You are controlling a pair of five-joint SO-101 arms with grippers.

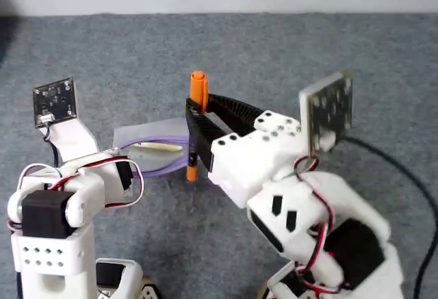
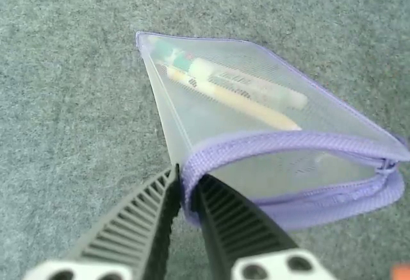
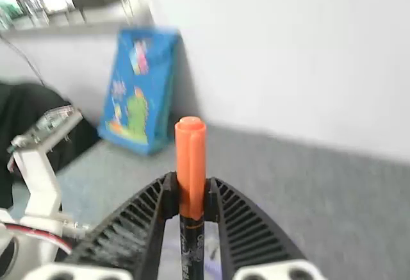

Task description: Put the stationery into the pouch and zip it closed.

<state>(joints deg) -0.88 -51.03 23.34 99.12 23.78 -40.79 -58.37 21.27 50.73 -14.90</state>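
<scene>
The right gripper (image 3: 191, 187) has its fingers clamped on an orange marker (image 3: 190, 158), which it holds upright with the cap upward. In the high view the lower end of the marker (image 1: 198, 87) is at the near edge of the pouch (image 1: 147, 138). The left gripper (image 2: 186, 181) has its fingers pressed together on the purple zipper edge of the clear pouch (image 2: 333, 126), whose mouth stands open. Inside lie a white pen (image 2: 237, 81) and a yellow pencil (image 2: 237, 100). The pouch is held above the grey table (image 1: 274, 53), between the two arms.
</scene>
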